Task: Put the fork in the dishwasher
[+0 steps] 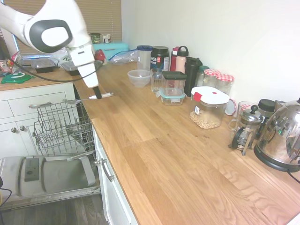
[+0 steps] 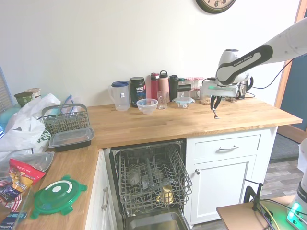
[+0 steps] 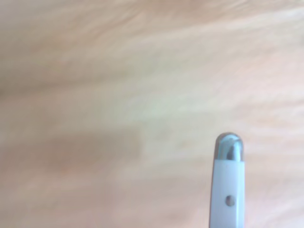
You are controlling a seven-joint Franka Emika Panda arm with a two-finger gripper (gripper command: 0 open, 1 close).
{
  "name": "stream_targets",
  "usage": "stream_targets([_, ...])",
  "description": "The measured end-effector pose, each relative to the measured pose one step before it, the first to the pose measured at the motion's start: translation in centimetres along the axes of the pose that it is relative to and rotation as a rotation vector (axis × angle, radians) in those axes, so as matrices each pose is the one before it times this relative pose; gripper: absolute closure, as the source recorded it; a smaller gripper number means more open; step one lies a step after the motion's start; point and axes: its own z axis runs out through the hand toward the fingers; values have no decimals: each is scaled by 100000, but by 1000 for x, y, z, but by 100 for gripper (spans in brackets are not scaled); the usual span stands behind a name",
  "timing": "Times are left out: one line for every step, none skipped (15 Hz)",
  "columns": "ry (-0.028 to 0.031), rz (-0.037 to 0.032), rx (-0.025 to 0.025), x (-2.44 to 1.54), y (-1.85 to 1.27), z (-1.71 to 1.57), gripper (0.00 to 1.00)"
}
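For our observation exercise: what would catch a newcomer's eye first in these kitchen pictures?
First, the white robot arm's pincer at the edge of the wooden countertop, shut on a slim white-handled metal fork. Next, below the counter, the open dishwasher with its grey wire rack pulled out. Then the row of bottles and jars along the wall.

Kitchen corner with an L-shaped wooden worktop and plain white walls.

White cabinets and drawers with metal handles sit under the worktop; one drawer front shows in the first exterior view too. A window with slatted blinds closes off the far end of the counter. A round wall clock hangs high up, cut by the frame edge. The floor is dark wood-look planking. The light is soft and even.
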Motion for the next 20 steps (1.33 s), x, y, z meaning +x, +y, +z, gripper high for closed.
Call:
stream_targets([1544, -2490, -79, -2430, -342, -312, 100])
stream_targets([1314, -2165, 64, -2152, -455, -260, 100])
stream_targets([1329, -1822, 99, -1927, -503, -188, 100])
stream_targets([1666, -1836, -239, -1832, -442, -119, 100])
stream_targets([2114, -2229, -945, -2124, -474, 54, 100])
stream_targets([2255, -2311, -1095, -2402, -531, 185, 100])
stream_targets([2015, -2580, -1079, -2667, -683, 237, 100])
stream_targets([1827, -2717, -1152, -2785, -867, 370, 100])
stream_targets([1696, -2404, -1293, -2456, -885, 513, 100])
stream_targets([1279, -2227, -1136, -1969, -941, 743, 100])
stream_targets([666, -2009, -1436, -1799, -1059, 891, 100])
stream_targets([174, -1918, -1976, -1764, -1218, 925, 100])
stream_targets([-192, -2012, -1661, -1450, -1179, 669, 100])
stream_targets([139, -2111, -1434, -1397, -1220, 491, 100])
stream_targets([665, -2162, -1310, -1403, -1190, 405, 100])
stream_targets([928, -1566, -1297, -1467, -1170, 455, 100])
stream_targets([300, -1391, -1129, -1394, -1148, 417, 100])
stream_targets([-159, -1065, -934, -1227, -1233, 485, 100])
stream_targets([-290, -779, -559, -1165, -1326, 724, 100])
stream_targets([-141, -374, -626, -909, -1311, 1049, 100])
